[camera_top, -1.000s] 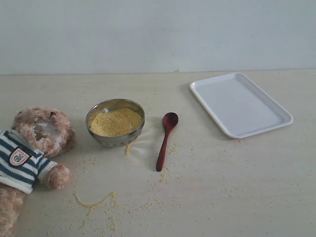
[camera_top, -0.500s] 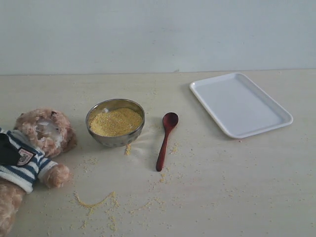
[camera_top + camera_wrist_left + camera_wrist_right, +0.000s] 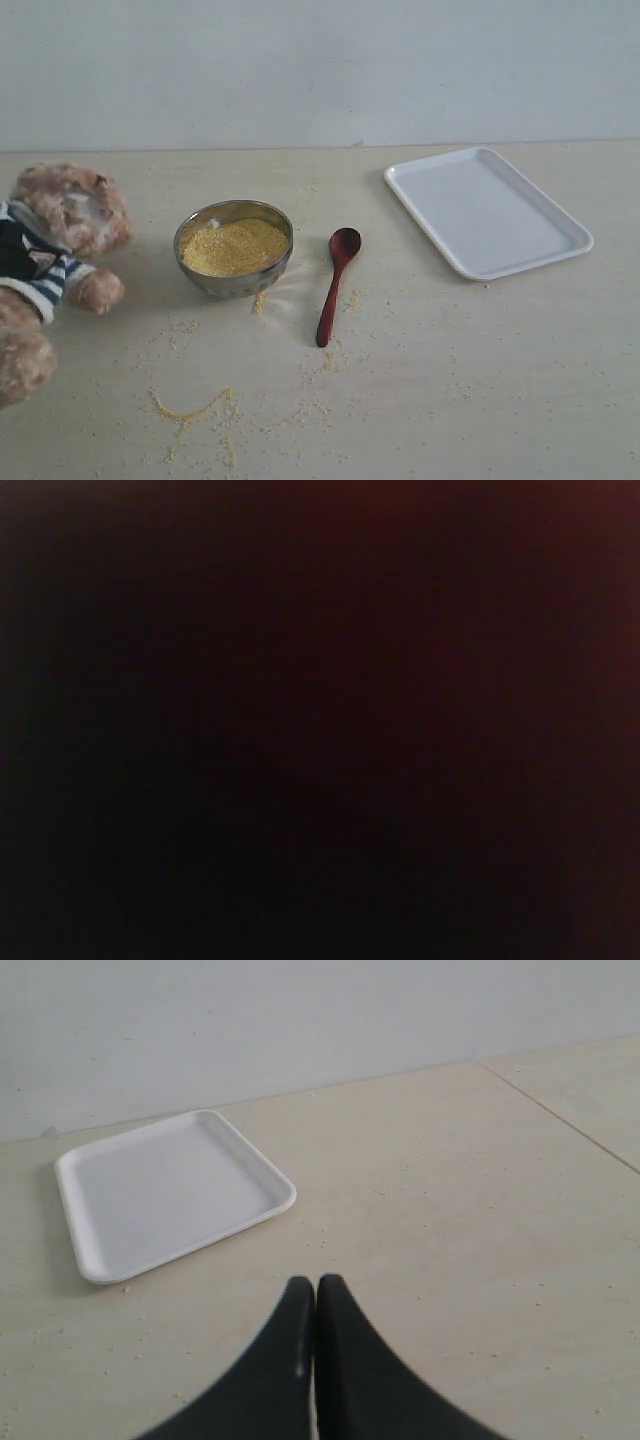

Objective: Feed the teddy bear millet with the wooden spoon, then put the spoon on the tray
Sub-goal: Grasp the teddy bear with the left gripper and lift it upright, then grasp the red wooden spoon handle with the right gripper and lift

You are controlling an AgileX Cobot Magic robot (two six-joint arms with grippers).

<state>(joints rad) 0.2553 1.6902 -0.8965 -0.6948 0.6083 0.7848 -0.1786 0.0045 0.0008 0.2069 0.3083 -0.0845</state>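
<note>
The teddy bear (image 3: 72,205) is propped up at the far left of the exterior view, head towards the steel bowl (image 3: 228,284). A dark piece of my left gripper (image 3: 14,252) sits on its striped shirt and seems to hold it; the left wrist view is completely dark. Millet (image 3: 234,247) fills the bowl. The wooden spoon (image 3: 333,288) lies on the table just right of the bowl, untouched. At the back right sits the white tray (image 3: 487,210), bare, which also shows in the right wrist view as the tray (image 3: 165,1188). My right gripper (image 3: 316,1286) is shut on nothing, above bare table.
Loose millet grains (image 3: 195,408) are scattered over the table in front of the bowl and around the spoon. A pale wall runs along the table's far edge. In the right wrist view a seam (image 3: 560,1110) crosses the table top.
The teddy bear has been raised from lying flat: its head moved up and left, away from the bowl's front. A dark gripper part appeared on its shirt. Spoon, bowl and tray stayed put.
</note>
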